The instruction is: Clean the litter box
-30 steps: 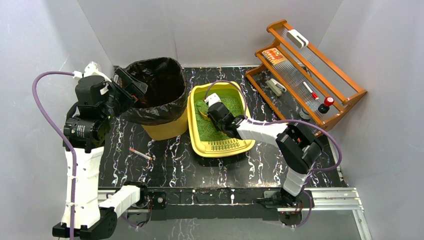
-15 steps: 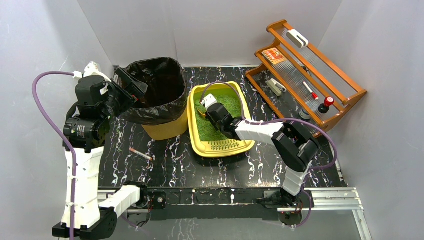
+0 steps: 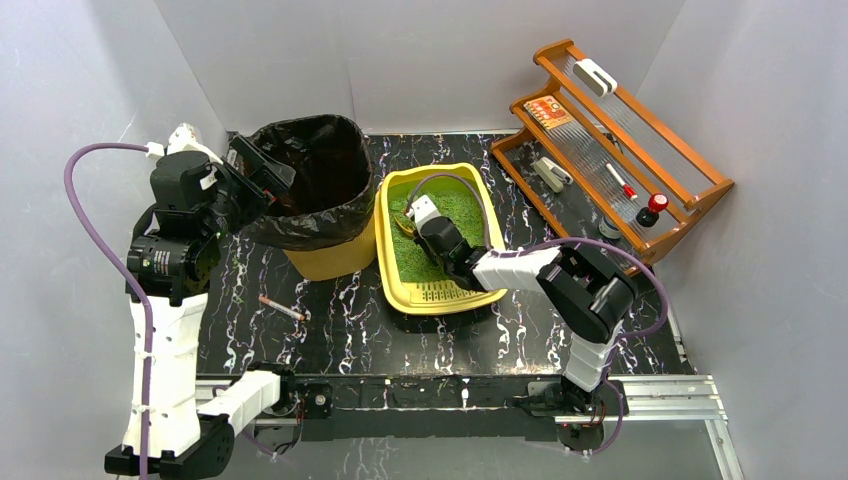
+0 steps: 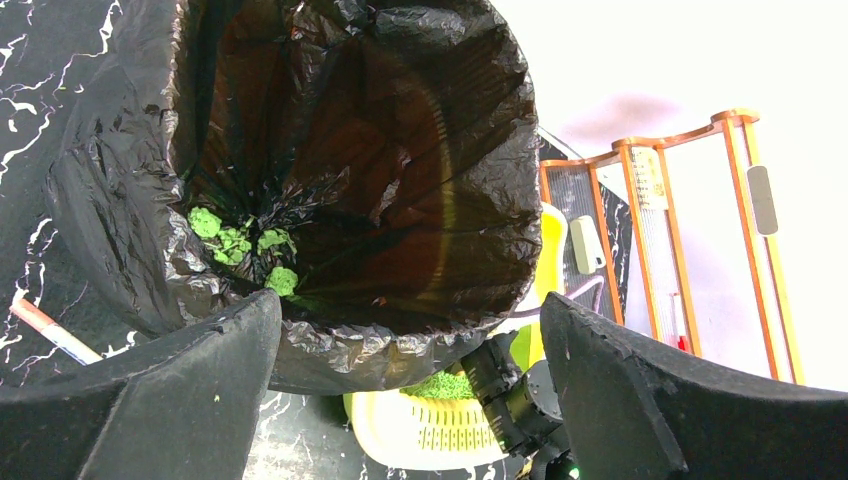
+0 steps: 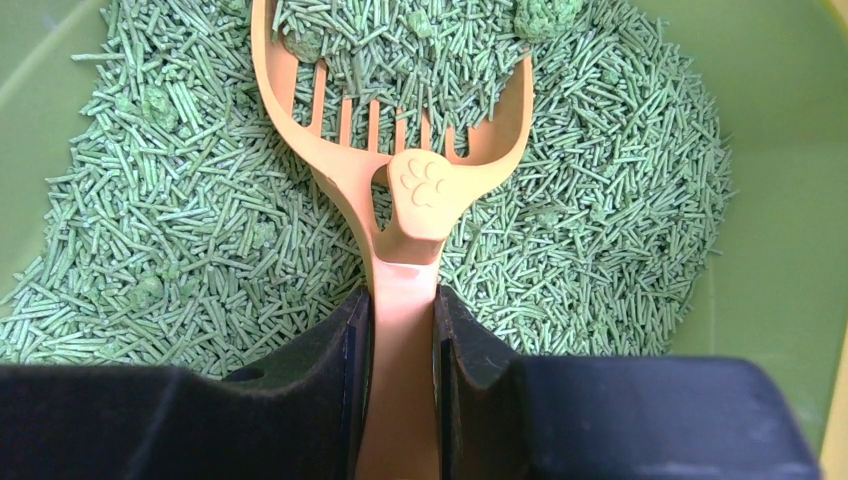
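- Litter box (image 3: 440, 296), a shallow yellow plastic tray with a slotted grate at its 6 o'clock end, sits mid-table just beside the yellow bin with black bag (image 3: 330, 262), at the bin's 3 o'clock
- Right gripper (image 5: 403, 300) is clamped tight on the handle of the orange slotted plastic scoop (image 5: 420, 185); handle centred between the fingers, no visible skew
- Scoop head points to 12 o'clock in the wrist view, blade dug into the green pellet litter (image 5: 600, 200); lumps (image 5: 545, 15) sit at 11 and 1 o'clock by the blade's front edge
- Step in hand looks like scooping: I'd drive shallow toward 12, get under the lumps, then tip the head up and shake gently so loose pellets drop through the slots before lifting
- Carry level and low over the tray's 9 o'clock wall to the bin; that's the likely spill point
- Right arm: elbow folded at the tray's 4 o'clock, forearm running toward 10 o'clock, wrist pitched down low over the litter
- Left gripper (image 4: 410, 305): fingers spread, holding nothing, hovering at the bin's 9 o'clock rim; green clumps (image 4: 240, 245) lie at the bag's bottom
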`<state>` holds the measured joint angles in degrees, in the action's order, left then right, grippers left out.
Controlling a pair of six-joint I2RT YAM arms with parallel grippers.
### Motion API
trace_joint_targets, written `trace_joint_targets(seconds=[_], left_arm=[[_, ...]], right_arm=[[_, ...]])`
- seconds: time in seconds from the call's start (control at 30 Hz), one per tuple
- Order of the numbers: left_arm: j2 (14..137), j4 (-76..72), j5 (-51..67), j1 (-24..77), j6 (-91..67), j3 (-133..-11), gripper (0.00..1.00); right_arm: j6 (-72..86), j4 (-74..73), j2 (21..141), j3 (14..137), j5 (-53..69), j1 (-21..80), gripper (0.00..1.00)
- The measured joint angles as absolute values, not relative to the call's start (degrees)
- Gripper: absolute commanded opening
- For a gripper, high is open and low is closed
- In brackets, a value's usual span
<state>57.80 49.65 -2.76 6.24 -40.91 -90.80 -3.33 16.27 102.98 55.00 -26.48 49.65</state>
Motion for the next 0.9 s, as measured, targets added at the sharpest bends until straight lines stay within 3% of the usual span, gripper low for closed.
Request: trace_joint_targets(seconds=[0.53,0.9], left_arm=[[57.8,49.7,-3.0,6.2,-40.7,-90.9,0.98],[57.8,49.7,-3.0,6.2,-40.7,-91.3,0.98]], right_arm=[[-4.5,31.1,101.6,45.5,-25.8,49.6,0.0],[-7.1,31.9,98.9,42.6,-25.8,49.6,0.0]])
